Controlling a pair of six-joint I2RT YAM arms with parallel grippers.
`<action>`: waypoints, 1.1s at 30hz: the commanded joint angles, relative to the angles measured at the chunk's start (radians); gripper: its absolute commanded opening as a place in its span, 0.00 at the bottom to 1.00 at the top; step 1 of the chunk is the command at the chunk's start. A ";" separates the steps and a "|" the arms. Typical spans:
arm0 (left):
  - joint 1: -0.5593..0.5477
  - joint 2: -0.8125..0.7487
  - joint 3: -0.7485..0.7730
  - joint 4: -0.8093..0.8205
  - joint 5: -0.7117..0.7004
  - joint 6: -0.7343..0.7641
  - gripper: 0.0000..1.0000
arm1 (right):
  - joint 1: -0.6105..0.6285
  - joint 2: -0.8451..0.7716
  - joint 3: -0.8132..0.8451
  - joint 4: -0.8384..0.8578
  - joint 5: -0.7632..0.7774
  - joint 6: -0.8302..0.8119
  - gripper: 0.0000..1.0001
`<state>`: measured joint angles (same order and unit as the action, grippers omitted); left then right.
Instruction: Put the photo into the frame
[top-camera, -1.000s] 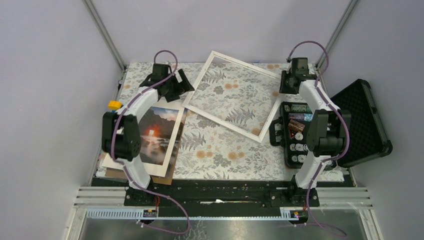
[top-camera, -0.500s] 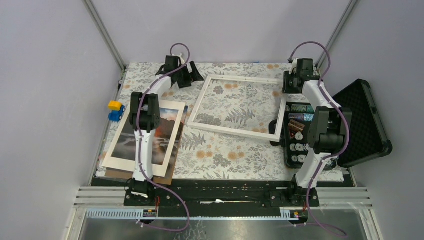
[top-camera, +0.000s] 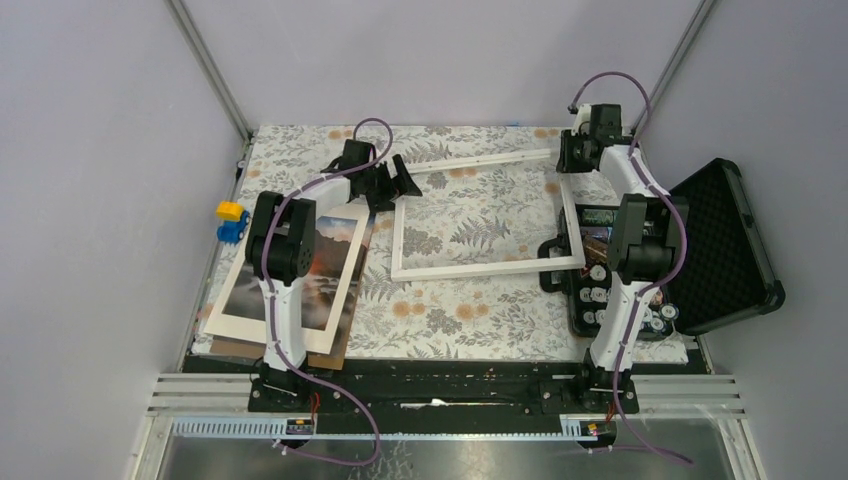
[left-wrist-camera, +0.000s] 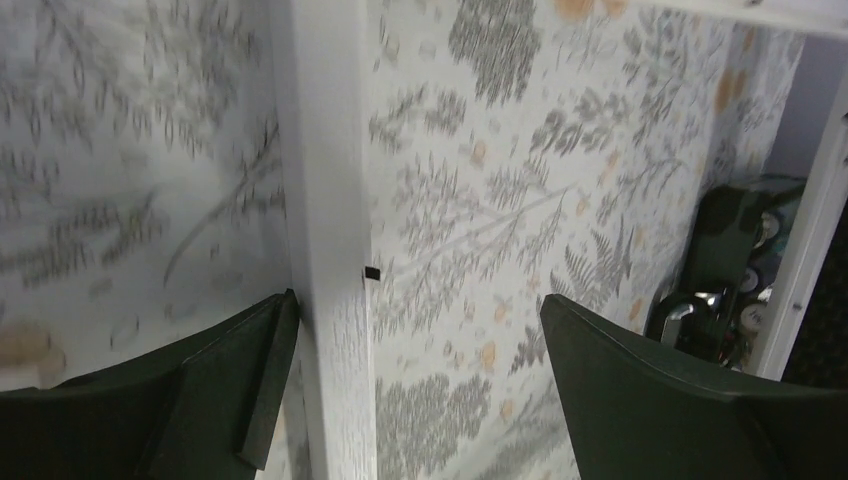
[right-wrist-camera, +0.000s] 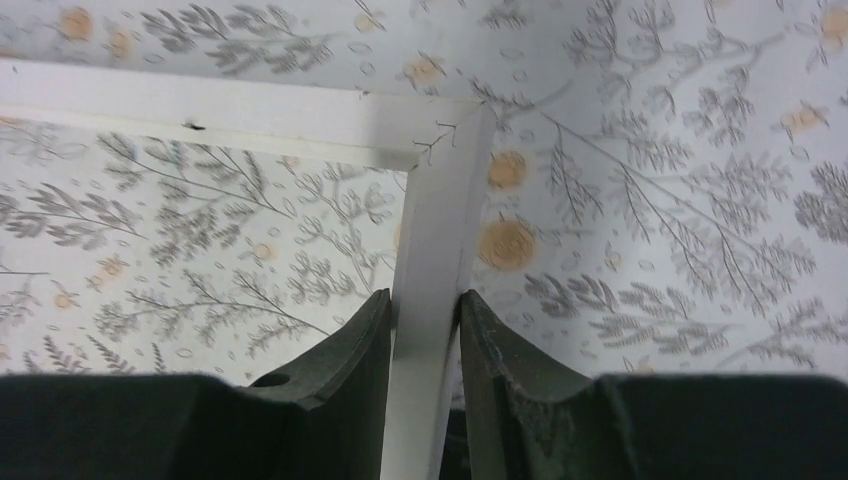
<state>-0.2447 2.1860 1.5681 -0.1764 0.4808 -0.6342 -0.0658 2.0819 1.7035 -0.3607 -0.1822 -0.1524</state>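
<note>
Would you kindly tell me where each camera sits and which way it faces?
Top external: above and behind the bases, looking down on the table; both arms, left gripper and right gripper show.
Left wrist: on the left arm, looking down past its open fingers, which straddle a rail of the frame.
Right wrist: on the right arm, looking down at its fingers pinching the frame near a corner.
Shared: all three views show the frame.

The thin white see-through frame (top-camera: 480, 268) lies just right of the dark landscape photo (top-camera: 325, 265), apart.
</note>
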 joint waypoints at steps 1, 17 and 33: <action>-0.016 -0.156 -0.091 -0.025 -0.005 0.005 0.98 | 0.015 0.041 0.146 0.008 -0.143 0.014 0.00; -0.136 -0.041 0.285 -0.484 -0.595 0.186 0.66 | 0.048 0.008 0.066 -0.026 -0.003 0.057 0.00; -0.150 -0.030 0.238 -0.548 -0.677 0.194 0.58 | 0.047 0.017 0.059 -0.021 0.008 0.050 0.00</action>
<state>-0.3969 2.1513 1.7889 -0.7132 -0.1516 -0.4519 -0.0242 2.1464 1.7527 -0.4084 -0.1997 -0.0849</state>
